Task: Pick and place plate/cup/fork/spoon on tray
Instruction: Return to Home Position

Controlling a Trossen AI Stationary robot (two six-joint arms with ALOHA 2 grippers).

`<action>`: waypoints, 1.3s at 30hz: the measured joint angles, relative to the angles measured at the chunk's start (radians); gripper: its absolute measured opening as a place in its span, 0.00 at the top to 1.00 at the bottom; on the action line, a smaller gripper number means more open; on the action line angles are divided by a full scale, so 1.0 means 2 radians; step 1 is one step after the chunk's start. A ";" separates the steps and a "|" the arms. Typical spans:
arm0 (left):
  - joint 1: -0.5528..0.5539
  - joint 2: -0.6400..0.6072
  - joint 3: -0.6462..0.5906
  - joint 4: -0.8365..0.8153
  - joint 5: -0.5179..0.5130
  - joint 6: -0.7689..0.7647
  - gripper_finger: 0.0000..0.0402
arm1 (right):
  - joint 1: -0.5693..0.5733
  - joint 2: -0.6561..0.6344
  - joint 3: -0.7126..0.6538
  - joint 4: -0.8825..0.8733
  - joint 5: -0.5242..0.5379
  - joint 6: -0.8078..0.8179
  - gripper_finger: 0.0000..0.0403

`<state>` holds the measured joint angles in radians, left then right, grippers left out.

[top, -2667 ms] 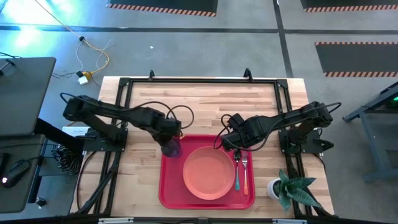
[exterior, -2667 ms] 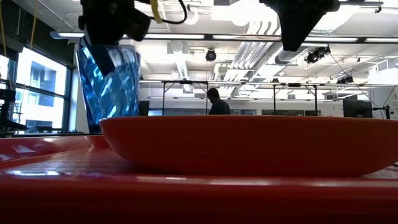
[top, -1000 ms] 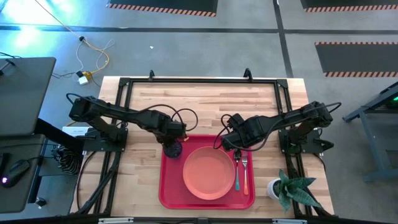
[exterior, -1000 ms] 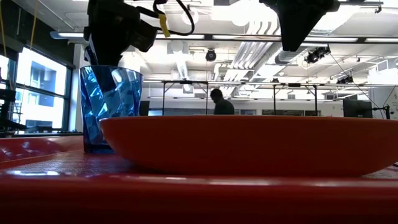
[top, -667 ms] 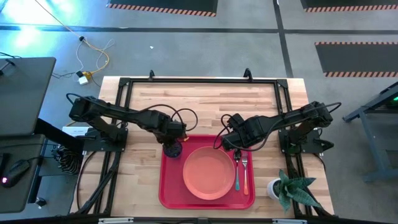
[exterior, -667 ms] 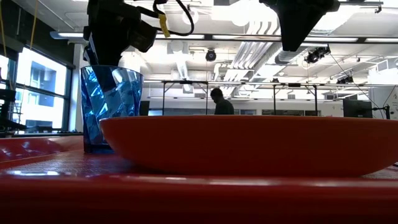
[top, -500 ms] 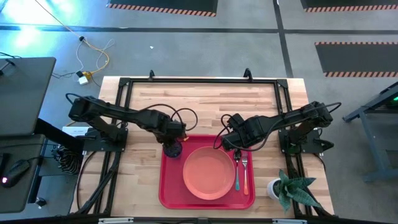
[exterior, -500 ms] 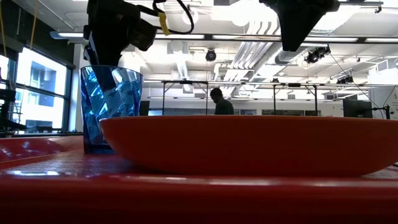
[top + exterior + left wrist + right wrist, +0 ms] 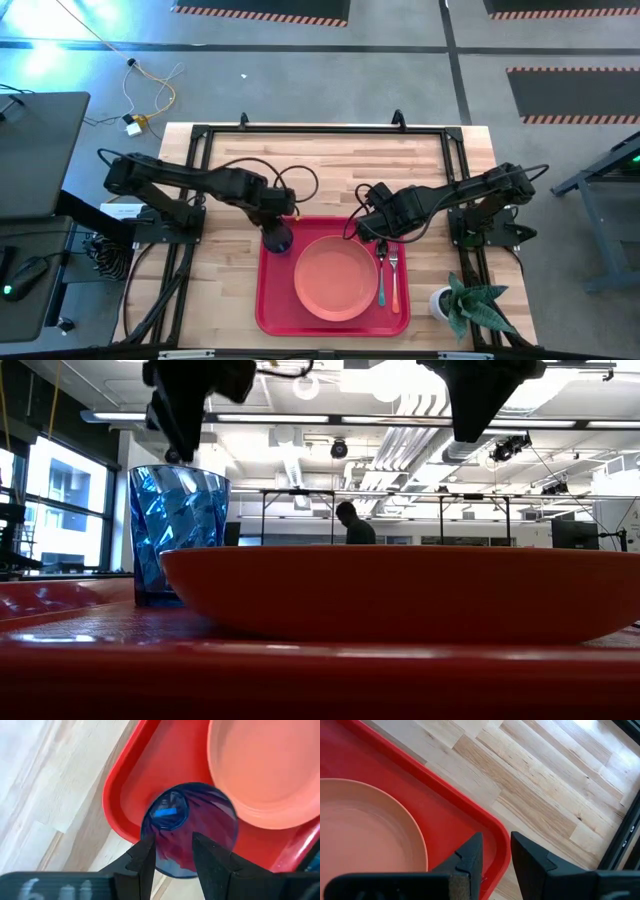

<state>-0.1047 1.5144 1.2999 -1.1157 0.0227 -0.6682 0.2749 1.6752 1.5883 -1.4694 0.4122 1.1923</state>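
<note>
The wooden surface (image 9: 330,170) carries the red tray (image 9: 275,305) at its near edge, unmoved since the earlier frames. A small potted plant (image 9: 465,303) stands by the near right corner. The orange plate (image 9: 334,276) lies in the tray's middle, as before.

The left gripper (image 9: 172,842) has changed. A moment ago one finger reached down into the cup. Now it has lifted clear and hangs just above the rim, fingers apart and holding nothing. The right gripper (image 9: 496,842) has not shifted. It hovers over the tray's far right corner, fingers slightly apart and empty.

The blue cup (image 9: 178,532) stands upright on the tray, just beside the plate's far left edge. The spoon (image 9: 381,280) and fork (image 9: 394,280) lie side by side right of the plate. In the low view the plate hides both, and a person (image 9: 352,523) shows far behind.
</note>
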 joint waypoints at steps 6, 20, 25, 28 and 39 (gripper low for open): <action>0.000 -0.018 0.036 -0.004 0.000 0.020 0.71 | 0.000 0.000 0.000 0.000 0.000 -0.002 0.77; -0.047 -0.123 0.042 0.006 -0.141 0.022 0.71 | 0.008 0.000 0.000 0.005 0.002 -0.002 0.77; -0.091 -0.169 0.007 0.023 -0.200 -0.002 0.71 | 0.010 0.000 0.000 0.011 0.002 -0.003 0.77; -0.115 -0.206 -0.039 0.055 -0.230 -0.008 0.71 | 0.010 0.000 0.000 0.015 0.002 -0.003 0.77; -0.154 -0.396 -0.283 0.273 -0.222 0.057 0.71 | 0.000 0.000 0.000 0.035 0.002 -0.003 0.77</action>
<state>-0.4119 0.7222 0.7339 -0.5692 -0.4207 -0.5536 0.2745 1.6749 1.5883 -1.4004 0.4163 1.1870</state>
